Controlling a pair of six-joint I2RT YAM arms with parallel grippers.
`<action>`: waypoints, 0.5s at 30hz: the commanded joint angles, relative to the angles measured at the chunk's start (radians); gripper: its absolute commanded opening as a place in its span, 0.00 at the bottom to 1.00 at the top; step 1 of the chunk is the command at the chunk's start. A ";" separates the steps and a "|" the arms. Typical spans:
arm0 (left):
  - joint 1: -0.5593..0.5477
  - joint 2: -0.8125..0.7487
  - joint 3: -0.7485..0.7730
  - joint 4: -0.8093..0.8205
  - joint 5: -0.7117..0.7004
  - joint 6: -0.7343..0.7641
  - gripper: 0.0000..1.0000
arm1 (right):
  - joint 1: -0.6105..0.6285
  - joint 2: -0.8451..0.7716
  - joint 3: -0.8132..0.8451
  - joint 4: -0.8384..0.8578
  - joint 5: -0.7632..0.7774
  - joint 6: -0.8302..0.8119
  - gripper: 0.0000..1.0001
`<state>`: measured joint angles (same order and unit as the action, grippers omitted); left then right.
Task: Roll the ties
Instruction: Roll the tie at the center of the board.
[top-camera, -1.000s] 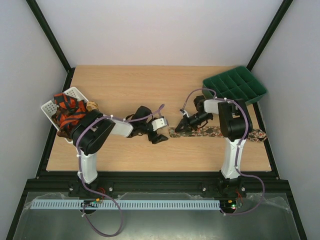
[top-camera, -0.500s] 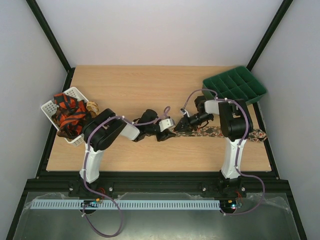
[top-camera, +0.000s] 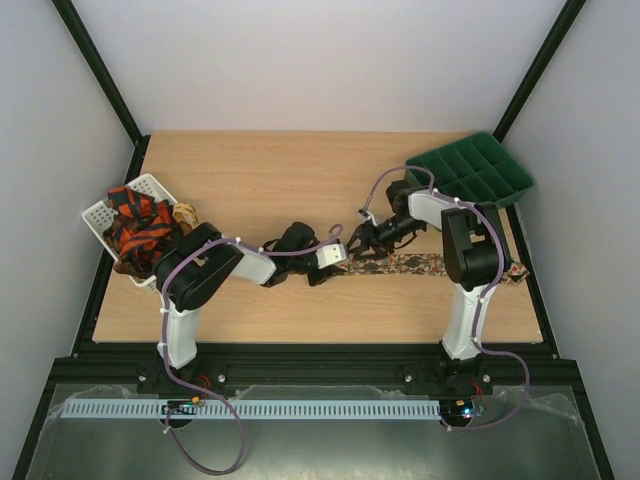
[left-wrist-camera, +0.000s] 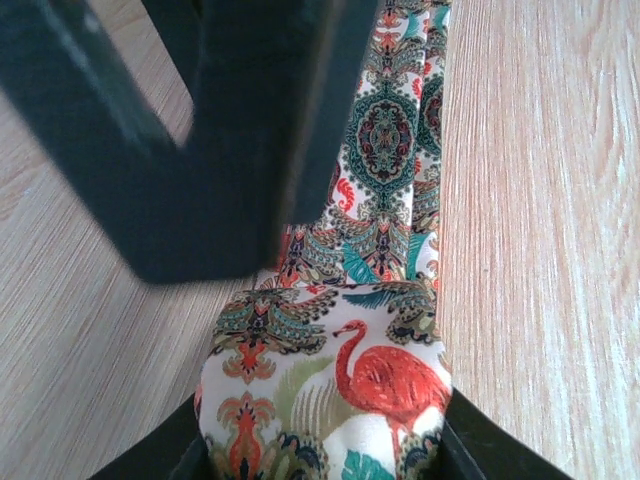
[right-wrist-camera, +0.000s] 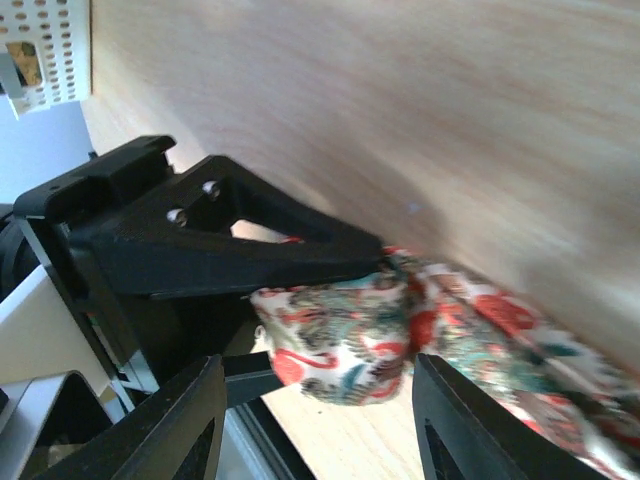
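One long narrow fabric necktie (top-camera: 425, 265), multicoloured floral-and-flamingo print, lies flat along the wooden desk (top-camera: 260, 180), right of centre. At its bunched end the left hand (left-wrist-camera: 325, 450) pinches the cloth. The right hand (right-wrist-camera: 315, 372) straddles the same end; we cannot tell whether it grips. We judge the necktie light, limp and slippery, best held at that end.

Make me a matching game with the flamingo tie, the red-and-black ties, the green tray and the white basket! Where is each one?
Things:
1. flamingo-print tie
2. red-and-black ties
3. green compartment tray
4. white basket

Places:
A. far right corner of the table
B. piled inside the basket
C. left edge of the table
D. stretched flat on the table, on the right side

Pairs: 1-D, 2-B, 3-A, 4-C
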<state>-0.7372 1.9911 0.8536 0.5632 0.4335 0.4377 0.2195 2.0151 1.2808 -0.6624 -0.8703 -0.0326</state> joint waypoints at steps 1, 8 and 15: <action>-0.011 0.041 -0.004 -0.180 -0.080 0.046 0.38 | 0.053 -0.031 -0.022 -0.051 -0.021 0.050 0.52; -0.013 0.044 -0.003 -0.212 -0.072 0.073 0.38 | 0.083 0.042 -0.009 0.037 0.067 0.083 0.40; -0.009 0.035 0.013 -0.246 -0.056 0.083 0.42 | 0.051 0.053 -0.045 0.011 0.140 0.039 0.02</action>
<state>-0.7460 1.9892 0.8833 0.5034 0.4232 0.4805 0.2920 2.0449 1.2686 -0.6197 -0.8200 0.0299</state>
